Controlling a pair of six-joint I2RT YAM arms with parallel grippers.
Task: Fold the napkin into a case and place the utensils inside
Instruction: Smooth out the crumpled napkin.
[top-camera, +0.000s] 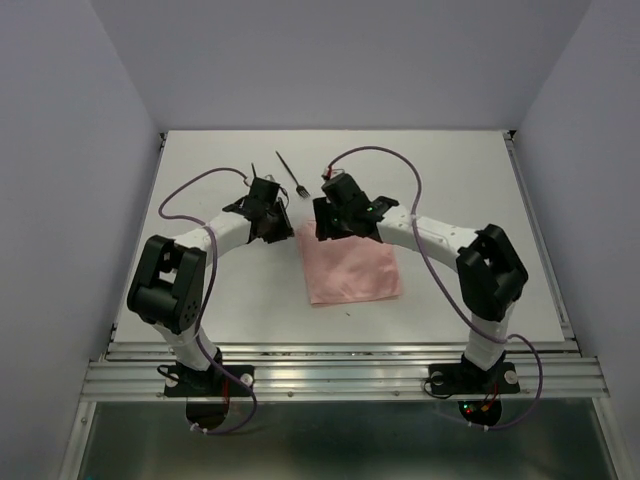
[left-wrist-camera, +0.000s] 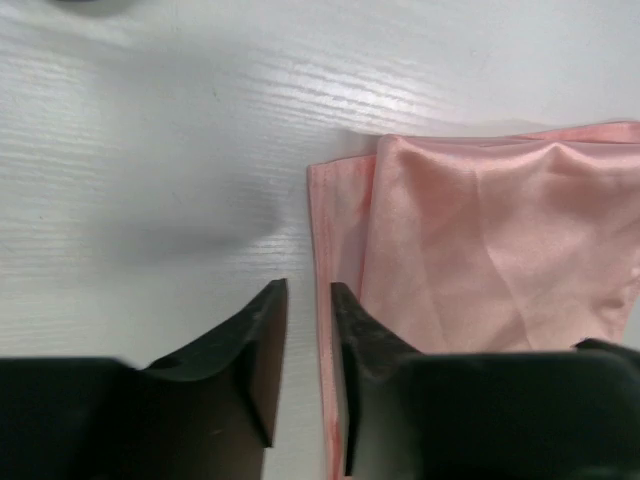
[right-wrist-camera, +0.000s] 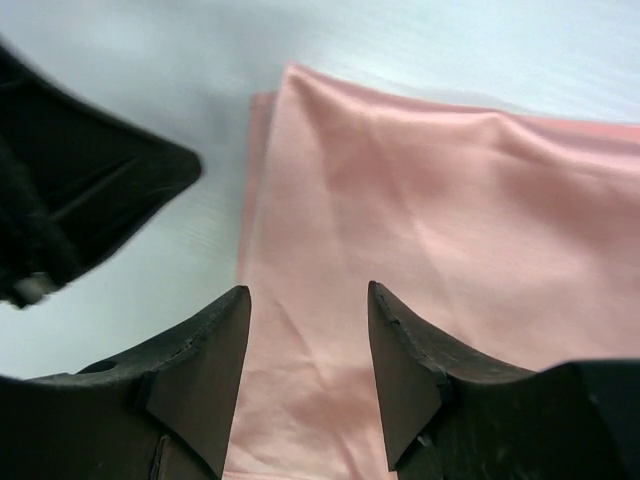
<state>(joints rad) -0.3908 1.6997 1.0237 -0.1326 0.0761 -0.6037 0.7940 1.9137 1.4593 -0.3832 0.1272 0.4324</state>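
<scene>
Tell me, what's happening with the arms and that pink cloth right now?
Left tool open at the napkin edge. Right tool open above it. Napkin folded flat, fork lying beyond it. Nothing in the way.

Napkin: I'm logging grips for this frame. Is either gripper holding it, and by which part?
Nothing is held. The left gripper and right gripper both show parted jaws with no cloth pinched between them, poised over the napkin's far edge.

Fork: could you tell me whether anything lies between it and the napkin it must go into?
Nothing visible lies on the table between the fork and the napkin. The left fingers and right fingers hang by the napkin's far edge, close on either side of that path.
</scene>
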